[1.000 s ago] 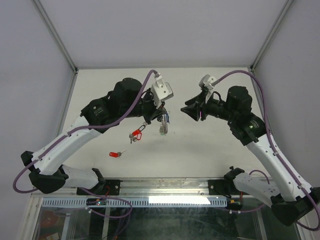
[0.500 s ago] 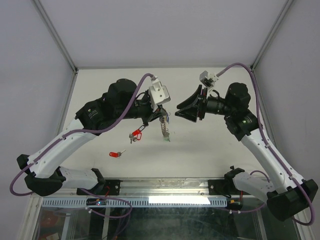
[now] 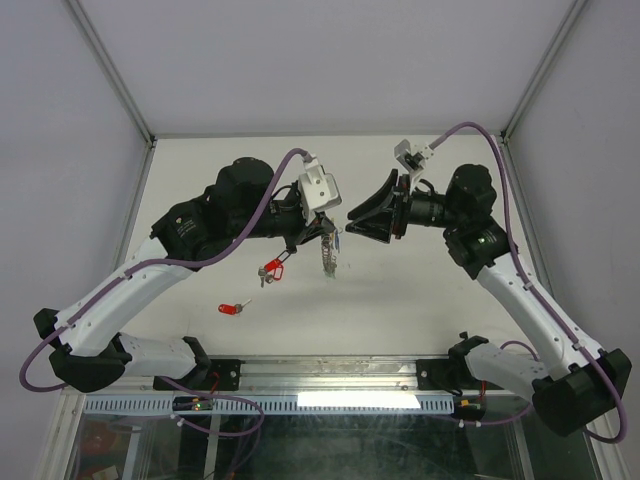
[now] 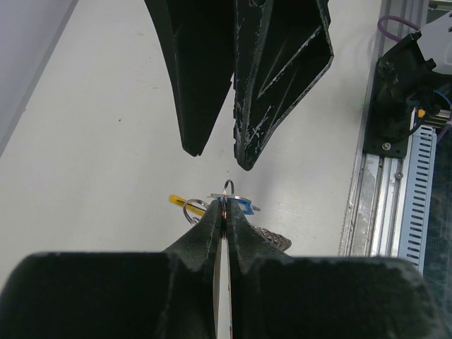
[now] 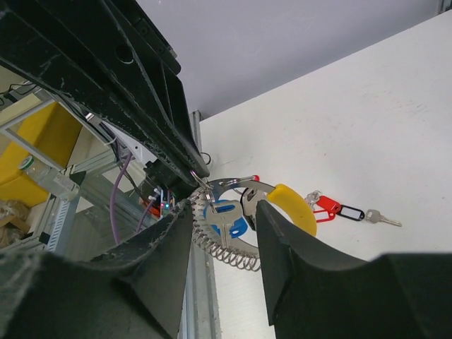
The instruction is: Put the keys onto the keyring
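Nearest the near edge of the table (image 3: 420,300), towards its left corner, a red-tagged key (image 3: 231,309) lies loose. A little further in, a small bunch of keys with red and black tags (image 3: 270,268) rests flat, also off the ring. Judging by that, the job is part done at best.

Above the middle of the surface, the left gripper (image 3: 326,238) has its jaws pressed together on the keyring (image 4: 227,188), a thin silver wire loop standing edge-up just past the fingertips. A blue-tagged key (image 5: 224,215) and a yellow tag (image 5: 292,200) hang at the ring, apparently already threaded, beside a silver coiled spring (image 5: 226,253). Whether each sits fully on the wire cannot be told.

Facing it from the side of the right edge, the right gripper (image 3: 352,217) holds its jaws spread and empty, its tips just short of the ring. The two lots lying on the table appear to be what is left to pick up and thread.
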